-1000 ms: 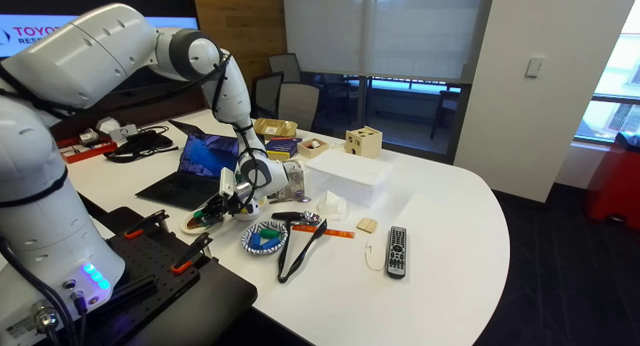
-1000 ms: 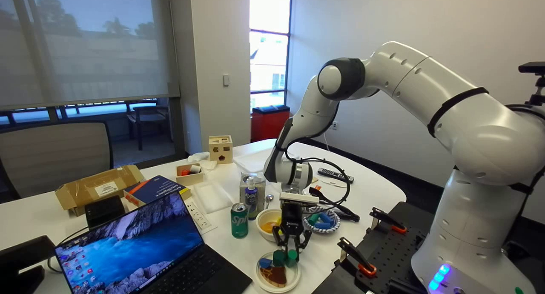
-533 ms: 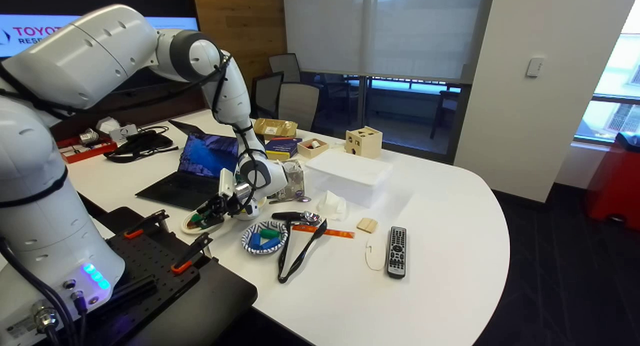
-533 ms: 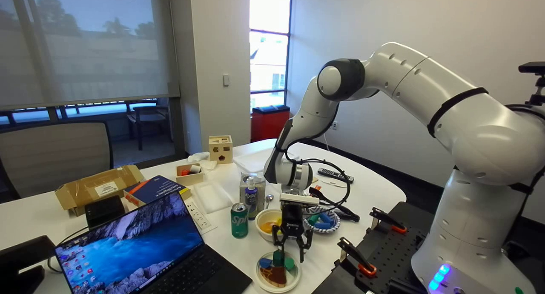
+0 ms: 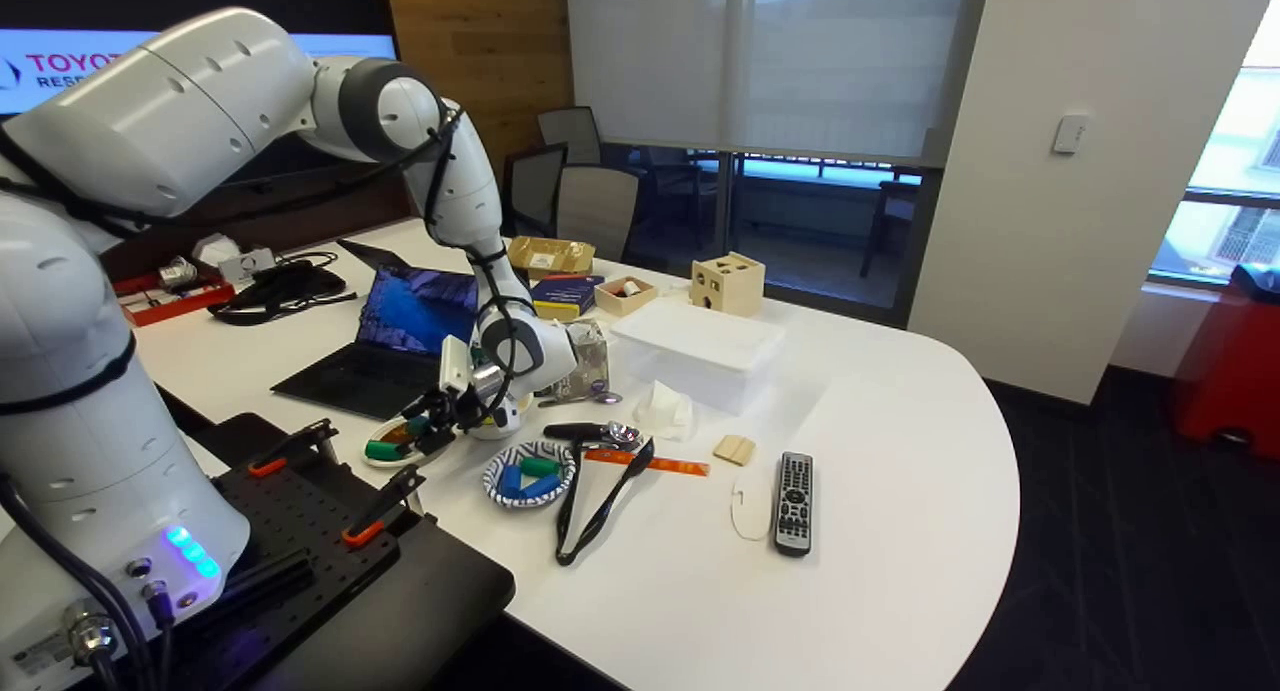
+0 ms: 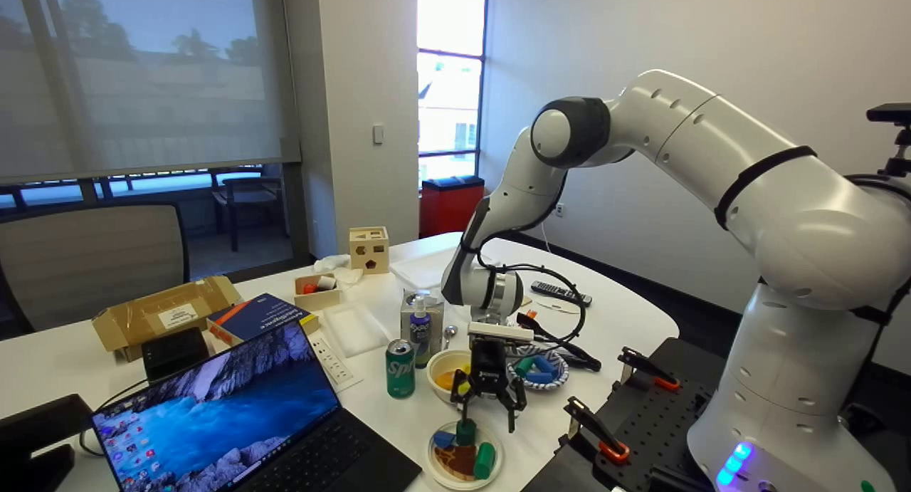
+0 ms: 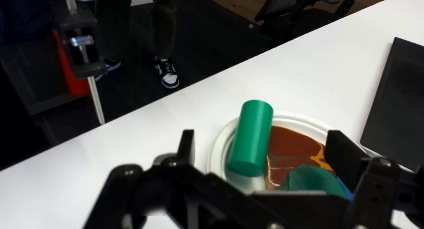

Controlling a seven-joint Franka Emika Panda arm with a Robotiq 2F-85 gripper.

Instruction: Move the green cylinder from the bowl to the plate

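On the white plate (image 7: 215, 156) lies the green cylinder (image 7: 251, 138) on its side, its far end over the rim. Both exterior views also show the cylinder (image 6: 484, 461) (image 5: 383, 450) there. My gripper (image 7: 260, 133) stands wide open above the plate, the cylinder lying beyond the fingertips and touching neither. In an exterior view one fingertip of the gripper (image 6: 487, 422) hangs close to a dark green block (image 6: 466, 433); contact is unclear. A pale bowl (image 6: 437, 391) with yellow and orange things stands just behind the gripper.
Sharing the plate are a brown flat piece (image 6: 455, 463) and a blue piece (image 6: 444, 440). A patterned blue-and-white dish (image 5: 520, 502) holds blue and green cylinders. A green can (image 6: 400, 368), a laptop (image 6: 327, 449) and black tongs (image 5: 603, 516) are nearby.
A second ago the jaws were shut on the green cylinder. They have since opened wide, and the cylinder has dropped out and come to lie on the plate. The arm has hardly moved.
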